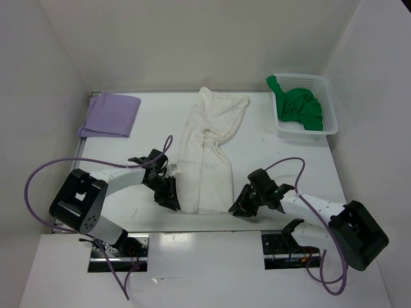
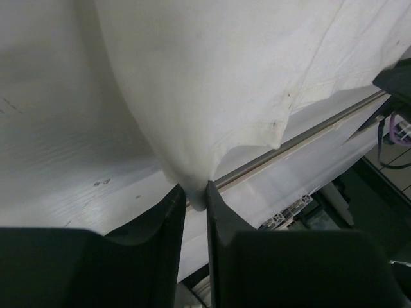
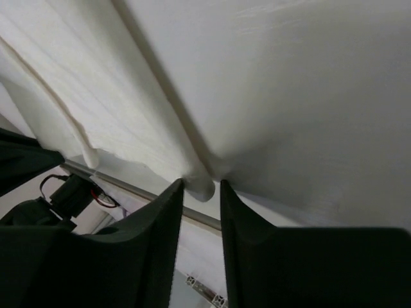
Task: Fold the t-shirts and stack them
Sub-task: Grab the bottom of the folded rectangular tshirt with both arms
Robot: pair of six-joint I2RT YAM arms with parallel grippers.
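Cream t-shirt (image 1: 209, 154) lies lengthwise mid-table (image 1: 257, 160), with both pincers at its near corners.
White table; the cream t-shirt is a long strip from far edge to near edge. Lavender t-shirt (image 1: 110, 115) lies folded far left, well apart. Mesh basket (image 1: 308, 133) at far right holds the bunched green t-shirt (image 1: 300, 106). Left pincer (image 1: 172, 201) is nearly closed, pinching the near-left corner. Right pincer (image 1: 237, 208) is narrowly parted, with a cloth fold nipped between its fingers.

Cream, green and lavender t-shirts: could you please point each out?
cream t-shirt (image 1: 209, 157): top view, its middle.
green t-shirt (image 1: 300, 108): top view, its bunched middle.
lavender t-shirt (image 1: 110, 115): top view, centre of the folded cloth.
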